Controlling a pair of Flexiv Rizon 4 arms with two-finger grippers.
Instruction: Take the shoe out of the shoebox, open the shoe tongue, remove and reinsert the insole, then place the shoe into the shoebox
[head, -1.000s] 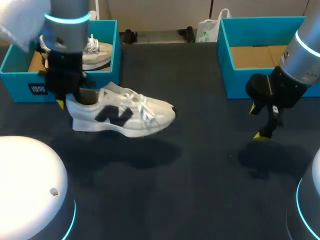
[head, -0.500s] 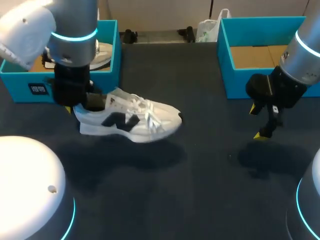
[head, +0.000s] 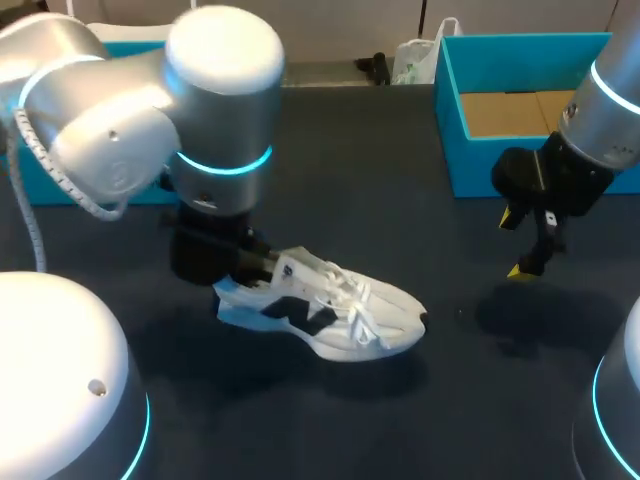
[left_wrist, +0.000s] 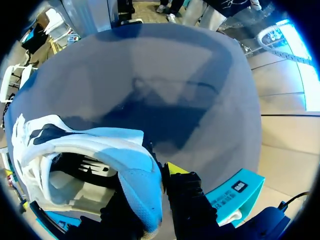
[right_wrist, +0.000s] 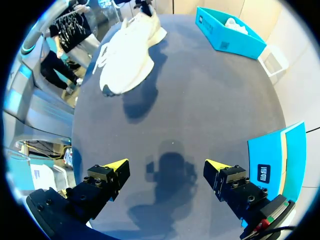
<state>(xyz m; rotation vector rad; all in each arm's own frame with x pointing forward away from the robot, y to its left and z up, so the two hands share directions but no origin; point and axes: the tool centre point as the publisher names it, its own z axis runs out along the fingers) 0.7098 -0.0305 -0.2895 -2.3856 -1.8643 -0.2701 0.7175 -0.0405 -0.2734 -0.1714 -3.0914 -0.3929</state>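
Note:
A white sneaker (head: 335, 312) with a dark side logo hangs low over the dark table, toe pointing right. My left gripper (head: 238, 270) is shut on its heel. In the left wrist view the heel collar (left_wrist: 142, 187) sits between the fingers, one inside the shoe (left_wrist: 85, 155) and one outside. The shoebox (head: 130, 47) at the back left is mostly hidden by my left arm. It shows in the right wrist view as a blue box (right_wrist: 227, 34) with something white inside. My right gripper (head: 525, 245) hangs open and empty at the right, far from the sneaker (right_wrist: 127, 55).
A second blue box (head: 520, 110) with a brown cardboard floor stands at the back right, just behind my right gripper (right_wrist: 167, 165); its corner (right_wrist: 280, 150) shows beside the right finger. Bare dark table lies between the sneaker and the right arm.
My left arm has carried the sneaker from beside the left shoebox rightwards and towards the table's front middle. The right arm has not moved.

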